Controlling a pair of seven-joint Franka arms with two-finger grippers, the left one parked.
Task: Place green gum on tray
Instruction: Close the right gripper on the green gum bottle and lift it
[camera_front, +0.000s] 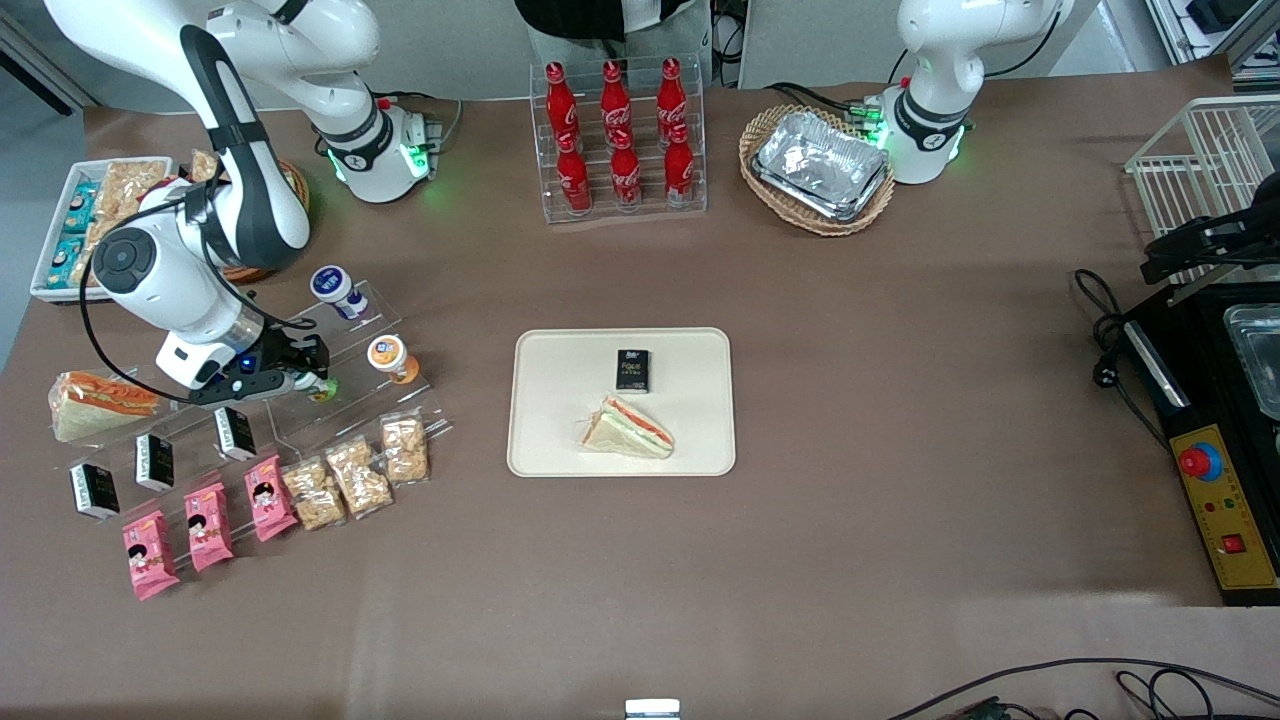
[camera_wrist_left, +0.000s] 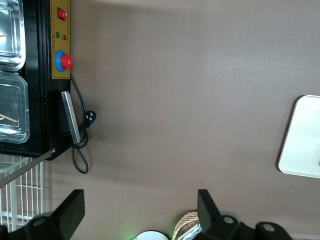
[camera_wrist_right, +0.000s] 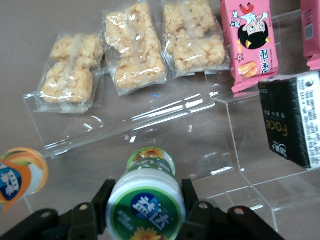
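Wrist cam first: green gum (camera_wrist_right: 145, 205) seen cap-on, green-and-white label facing straight into the lens, yellow-green body pointing away toward the clear acrylic stand (camera_wrist_right: 150, 125) underneath. So long axis more or less along that camera's line of sight. Gripper (camera_wrist_right: 145, 202) clamped on it, one black finger (camera_wrist_right: 102, 200) pressed against each side of the cap.

From the front, barely any of that visible. Just a speck of green gum (camera_front: 322, 388) poking out at the gripper (camera_front: 308, 380) tips, over the stand's middle step at the working arm's end of the table. Can't read the cap or the tilt from there.

Just beside it on the stand: orange-capped bottle (camera_front: 386, 354), showing in the wrist view too (camera_wrist_right: 20, 177). Blue-capped bottle (camera_front: 331, 284) one step up, farther from the front camera. Puffed-rice packets (camera_front: 360, 475) and pink snack packs (camera_front: 205, 525) on the lower steps, nearer the front camera.

Tray (camera_front: 545, 440) well apart from the gum, mid-table. Holds a small black packet (camera_front: 633, 369) and a wrapped sandwich (camera_front: 628, 428), nothing green on it. Only two rounded tray corners (camera_wrist_left: 302, 140) in the parked arm's cam.

Farther from the front camera: wicker basket (camera_front: 790, 215) with stacked foil trays (camera_front: 822, 165), plus a clear rack of red cola bottles (camera_front: 620, 140).
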